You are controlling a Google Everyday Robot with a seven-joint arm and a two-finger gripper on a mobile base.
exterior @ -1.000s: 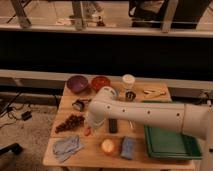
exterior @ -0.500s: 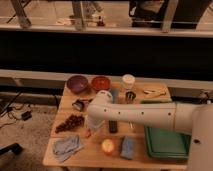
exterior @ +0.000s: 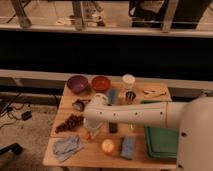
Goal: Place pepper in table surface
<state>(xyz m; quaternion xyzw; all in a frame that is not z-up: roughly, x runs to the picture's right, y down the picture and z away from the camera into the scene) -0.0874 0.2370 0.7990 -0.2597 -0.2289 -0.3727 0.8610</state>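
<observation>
White arm's hand (exterior: 90,131) low over the light wooden desk (exterior: 95,156), fingers clamped on one slim red-orange pepper (exterior: 88,135), one dark grape bunch (exterior: 69,123) left, one yellow-red apple (exterior: 108,146) right, two bowls behind.

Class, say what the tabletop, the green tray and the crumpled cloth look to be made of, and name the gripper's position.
Table surface: pale wood, matte, judging by its tan tone. Green tray: probably plastic, with an even colour and raised rim. Cloth: soft fabric, lying in folds. Gripper: low over the table beside the grapes, at a reddish thing, likely the pepper.
</observation>
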